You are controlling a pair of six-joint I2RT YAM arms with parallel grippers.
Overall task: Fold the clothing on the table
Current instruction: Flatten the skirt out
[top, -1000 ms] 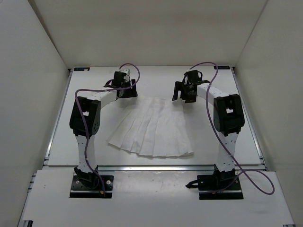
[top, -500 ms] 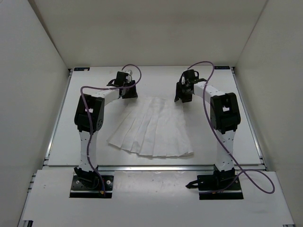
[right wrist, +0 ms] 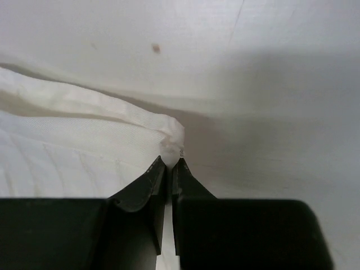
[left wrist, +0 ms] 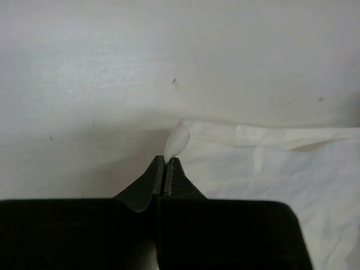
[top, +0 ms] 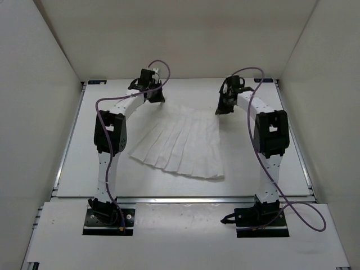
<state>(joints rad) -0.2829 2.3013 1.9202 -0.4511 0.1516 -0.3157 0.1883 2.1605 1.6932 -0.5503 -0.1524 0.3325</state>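
**A:** From above, how far along is it?

**B:** Barely started, I'd say. The clothing (top: 179, 147) lies spread flat in the middle of the table (top: 84, 169), fanned out, with no fold made. The left fingers (top: 160, 99) and right fingers (top: 220, 110) sit at its two far corners.

**A:** Left wrist view?

**B:** The fingers are pinched together on a small tuft of the far left corner. The cloth is thin, white and finely woven, its edge slightly rumpled against the matte, faintly speckled table.

**A:** And the right wrist?

**B:** Much the same. The fingers are closed on the far right corner, where the edge curls up a little. Faint parallel pleat lines run through the fabric. Folding and smoothing both look left to do.
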